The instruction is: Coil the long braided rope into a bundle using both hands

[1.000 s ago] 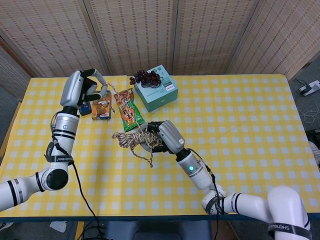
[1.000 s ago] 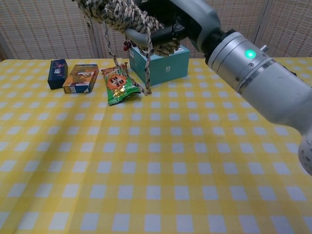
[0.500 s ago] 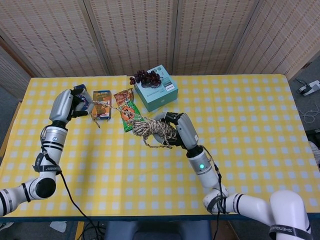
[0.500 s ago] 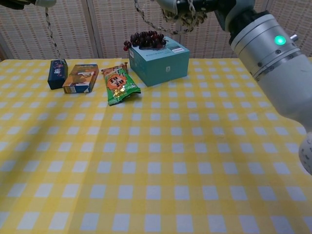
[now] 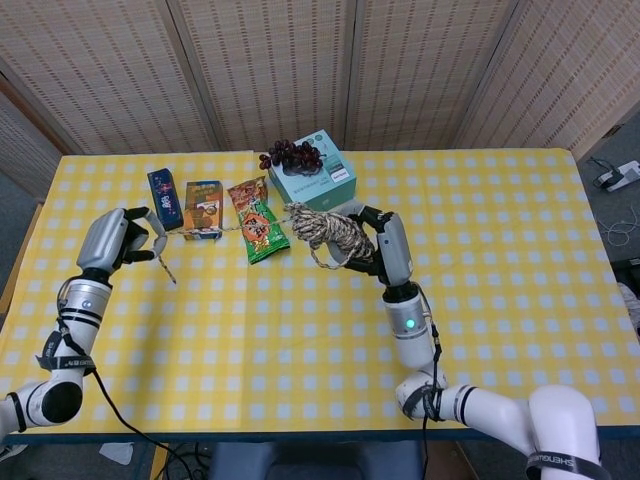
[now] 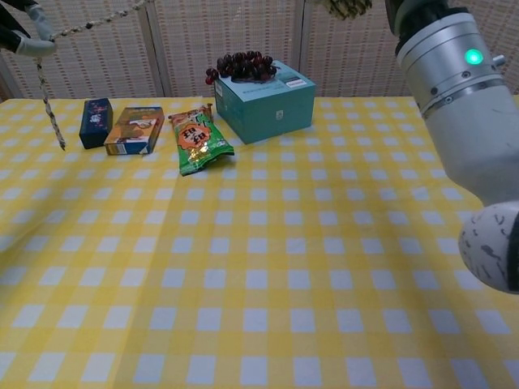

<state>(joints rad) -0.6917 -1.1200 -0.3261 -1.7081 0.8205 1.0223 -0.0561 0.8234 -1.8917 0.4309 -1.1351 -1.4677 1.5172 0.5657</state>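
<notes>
My right hand (image 5: pixel 375 245) is raised over the table's middle and grips a coiled bundle of braided rope (image 5: pixel 330 228). From the coil a taut strand (image 5: pixel 215 232) runs left to my left hand (image 5: pixel 118 240), which pinches it near the table's left side. A short rope tail (image 5: pixel 166 265) hangs below that hand. In the chest view the left hand (image 6: pixel 20 32) shows at the top left corner with the tail (image 6: pixel 49 113) dangling; only the right forearm (image 6: pixel 454 97) and a bit of the coil (image 6: pixel 345 6) show at the top.
On the yellow checked table (image 5: pixel 480 300) lie a blue box (image 5: pixel 164 198), an orange box (image 5: pixel 203 208) and a green snack bag (image 5: pixel 258 222). A teal box (image 5: pixel 318 185) with grapes (image 5: pixel 290 154) on it stands to the right of them.
My left hand drew the strand down and to the left, away from the boxes. The right hand carried the coil to the right and higher, so the rope between them stretched longer.
</notes>
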